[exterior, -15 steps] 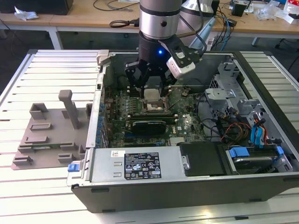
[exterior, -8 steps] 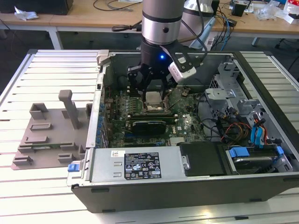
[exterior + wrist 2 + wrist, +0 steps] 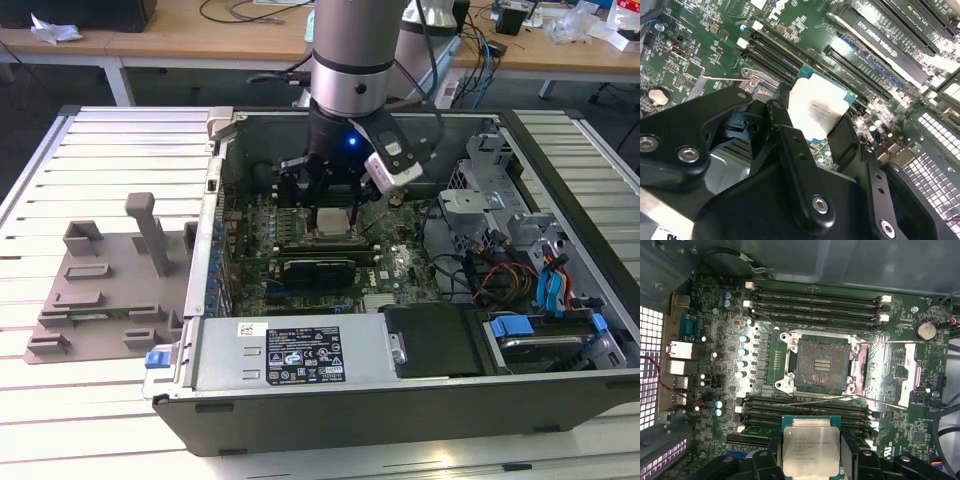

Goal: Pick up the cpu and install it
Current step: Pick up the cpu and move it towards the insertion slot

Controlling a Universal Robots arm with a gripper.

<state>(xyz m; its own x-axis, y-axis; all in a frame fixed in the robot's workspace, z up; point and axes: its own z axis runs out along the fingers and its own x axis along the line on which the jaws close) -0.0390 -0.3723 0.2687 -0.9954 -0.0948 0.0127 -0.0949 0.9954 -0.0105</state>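
The black gripper is clamping the cpu by 2 opposite edges, its bolted fingers pressing on the thin green rim while the matte silver lid is facing the wrist cameras; in the exterior view the chip is hanging at the centre of the frame, just over the green motherboard inside the open grey case.

In the first wrist view the dark square socket, ringed by a bare metal frame with 2 wire levers standing open, is lying apart from the chip, with a bank of black memory slots sitting between them; the chip is nearly square, and its edges are running roughly parallel to the socket's frame.

A long black card is lying just below the gripper in the exterior frame; a grey moulded fixture is resting on the slatted table at the exterior view's left.
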